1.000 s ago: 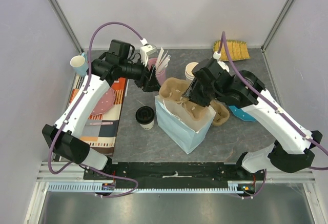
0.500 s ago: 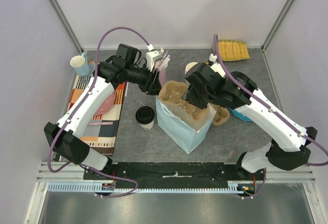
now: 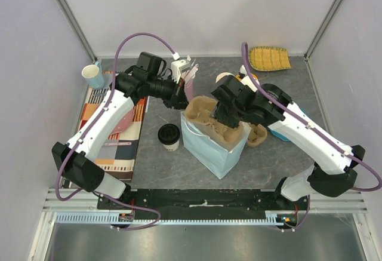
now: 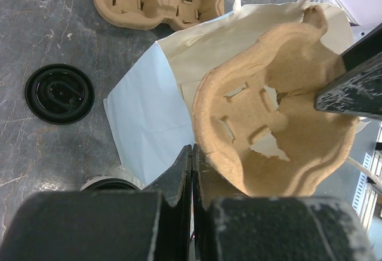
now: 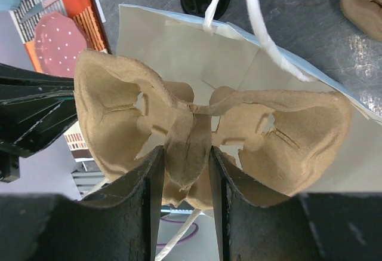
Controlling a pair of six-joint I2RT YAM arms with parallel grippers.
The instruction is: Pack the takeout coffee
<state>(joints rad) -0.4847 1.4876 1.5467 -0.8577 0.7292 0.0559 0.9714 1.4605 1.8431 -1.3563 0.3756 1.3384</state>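
Grip, right gripper (image 5: 185, 153): fingers clamped on the central ridge of the pulp cup carrier (image 5: 292, 129), one finger on each side.
Grip, left gripper (image 4: 191, 153): fingers pressed together with a hairline slit between them. Nothing is seen in them, and the tips sit against the carrier's rim.
Load: the carrier is tilted in the open mouth of the pale blue paper bag (image 3: 209, 153), with the cream lining behind it.
Container: the bag stands upright mid-surface, its white handles looped loosely over the rim.
Task item: the takeout coffee (image 3: 169, 137) stands upright on the table with its black lid on. It is just left of the bag, outside it, and apart from both grippers.
Beside bag: a second carrier (image 3: 258, 134) lies flat just to the right. The white cup stack (image 3: 222, 80) behind is largely hidden by the right arm.
Surface: the table top (image 3: 161, 174) is grey and stone-patterned. A striped placemat (image 3: 116, 147) lies along the left edge with a pink plate (image 3: 122, 119) on it. A light blue mug (image 3: 92, 74) stands in the far-left corner and a yellow woven tray (image 3: 270, 58) at the far right by the back wall.
Room: plain pale walls (image 3: 197, 10) on three sides, metal posts (image 3: 70, 16) in the far corners, and a black rail (image 3: 203, 198) along the near edge.
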